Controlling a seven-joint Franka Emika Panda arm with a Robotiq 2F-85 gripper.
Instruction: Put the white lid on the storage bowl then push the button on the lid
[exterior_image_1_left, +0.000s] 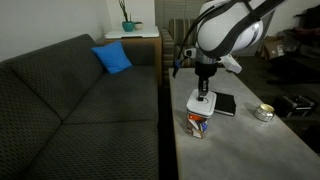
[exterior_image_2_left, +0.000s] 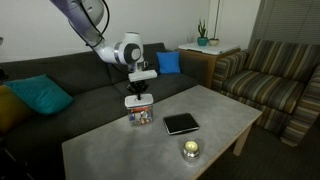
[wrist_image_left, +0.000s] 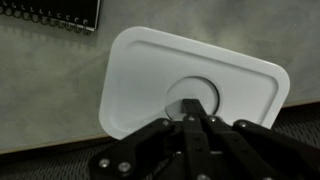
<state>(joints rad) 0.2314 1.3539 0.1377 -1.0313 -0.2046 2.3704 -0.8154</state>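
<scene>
White lid (wrist_image_left: 150, 70): seated flat on storage bowl (exterior_image_2_left: 139, 118), near table (exterior_image_1_left: 250, 145) edge by sofa (exterior_image_1_left: 70, 110); orange, red contents visible through bowl wall in both exterior views

Button (wrist_image_left: 180, 100): round spot at lid centre, partly hidden

Gripper (wrist_image_left: 194, 108): vertical over lid centre, jaws drawn together, nothing between, tips at button; contact cannot tell

Black book (exterior_image_1_left: 225, 104): flat, just beside bowl

Silvery tin (exterior_image_1_left: 264, 112): beyond book, apart

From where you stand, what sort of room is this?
Most likely a home living room or lounge: a dark grey sofa, a striped armchair next to it, a low table in front, and a potted plant in the corner between the seats.
</scene>
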